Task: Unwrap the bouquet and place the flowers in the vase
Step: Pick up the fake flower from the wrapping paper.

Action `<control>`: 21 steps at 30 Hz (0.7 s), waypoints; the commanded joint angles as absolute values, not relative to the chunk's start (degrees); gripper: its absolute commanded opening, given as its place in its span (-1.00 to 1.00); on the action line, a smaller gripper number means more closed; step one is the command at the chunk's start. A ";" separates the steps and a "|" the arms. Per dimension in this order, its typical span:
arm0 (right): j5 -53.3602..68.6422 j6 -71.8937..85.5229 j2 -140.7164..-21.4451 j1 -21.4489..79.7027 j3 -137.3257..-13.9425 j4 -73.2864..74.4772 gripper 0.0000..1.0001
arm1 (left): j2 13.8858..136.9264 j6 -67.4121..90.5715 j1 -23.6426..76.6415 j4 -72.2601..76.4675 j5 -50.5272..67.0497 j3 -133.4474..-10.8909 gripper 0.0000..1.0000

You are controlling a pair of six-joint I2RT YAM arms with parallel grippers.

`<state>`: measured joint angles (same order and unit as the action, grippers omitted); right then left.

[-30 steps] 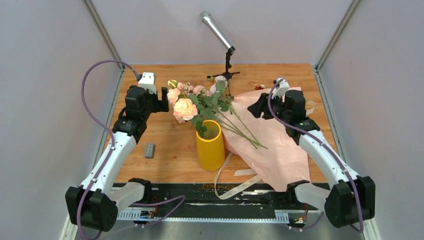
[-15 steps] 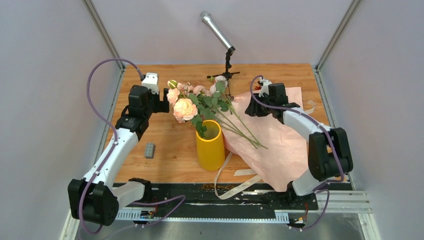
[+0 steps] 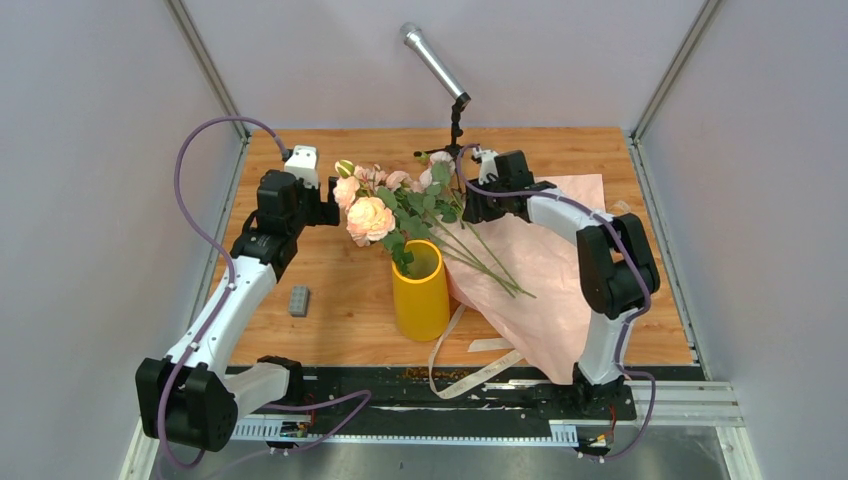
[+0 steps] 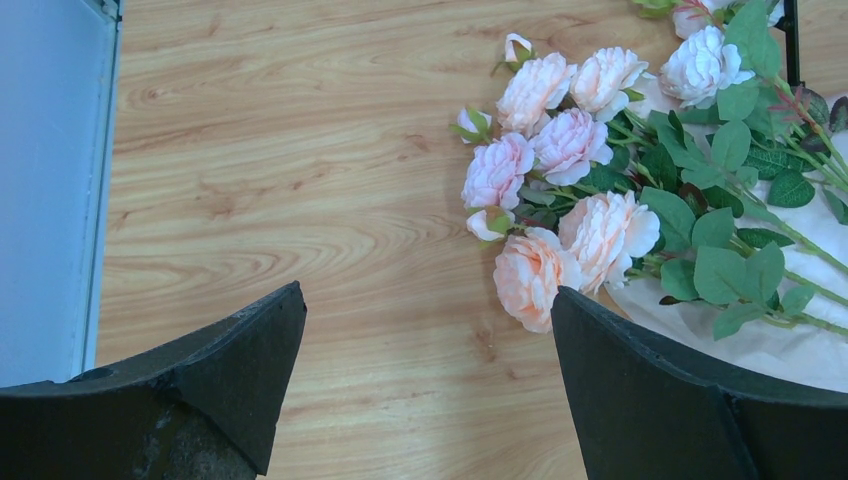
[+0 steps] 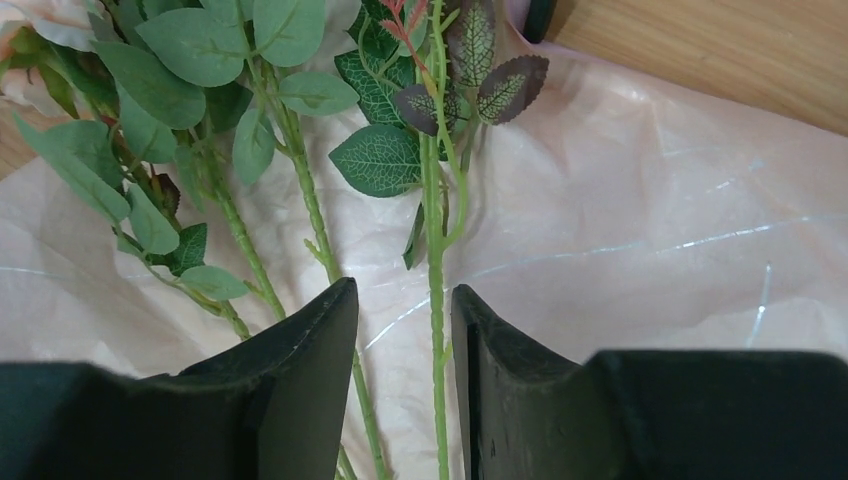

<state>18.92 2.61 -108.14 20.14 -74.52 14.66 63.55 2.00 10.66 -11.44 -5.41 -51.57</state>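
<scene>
The beige ribbon (image 3: 450, 365) is lying loose over the near edge of the surface (image 3: 340, 310). The pale pink wrapping paper (image 3: 545, 290) is spreading open across the near-right part, so the unwrapping is looking finished. Just beyond, the yellow vase (image 3: 420, 295) is standing upright around the middle, with no stems showing in its mouth. The flowers (image 3: 385, 205) are lying flat behind it, not yet in it. Their heads are resting on bare wood toward the far-left and their stems are trailing over the paper toward the near-right.

The right arm has been swinging in from the right edge over the last second. The right claw (image 3: 470, 205) is now hanging over the upper stems, at the far end of the paper. Its jaws have been narrowing. In the wrist view the right claw (image 5: 403, 295) is straddling two thin green stems (image 5: 436, 330) with a gap showing between them, so it is partly closed but not clamping anything. The left claw (image 3: 330, 200) is staying where it was beside the flower heads, spread wide and holding nothing.

This is reading as the start of the pick-up. With only two stems between the fingers, closing here is likely to lift two flowers and not the bunch. The microphone stand (image 3: 457, 130) is standing just behind the right claw, near the far edge, and is risking a knock.
</scene>
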 commanded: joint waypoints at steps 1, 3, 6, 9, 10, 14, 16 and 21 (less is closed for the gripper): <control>15.25 -1.83 -111.21 21.47 -78.56 17.22 -0.19 | 62.17 0.71 10.28 -10.19 -5.17 -53.70 1.00; 14.26 -2.42 -112.21 21.97 -79.01 17.78 -0.19 | 61.81 0.69 10.31 -10.15 -5.22 -53.58 1.00; 12.30 -3.47 -113.54 22.87 -79.81 18.56 -0.20 | 61.60 0.85 10.28 -10.10 -4.90 -53.59 1.00; 10.30 -4.39 -114.61 23.86 -80.93 19.77 -0.28 | 61.53 0.88 10.28 -10.14 -4.75 -53.61 1.00; 9.74 -4.48 -114.93 24.18 -81.15 20.05 -0.30 | 61.53 0.83 10.28 -10.18 -4.79 -53.61 1.00; 7.86 -4.58 -115.74 25.22 -81.70 20.12 -0.36 | 61.28 0.79 10.28 -10.16 -5.01 -53.55 1.00; 7.27 -4.57 -116.15 25.54 -81.99 20.07 -0.39 | 61.26 0.91 10.28 -10.15 -4.94 -53.60 1.00; 6.49 -4.58 -116.89 25.75 -82.50 20.13 -0.54 | 61.06 0.82 10.27 -10.20 -4.96 -53.61 1.00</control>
<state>8.40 -3.64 -115.96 25.43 -80.16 20.58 62.81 1.98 10.66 -11.49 -5.02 -51.59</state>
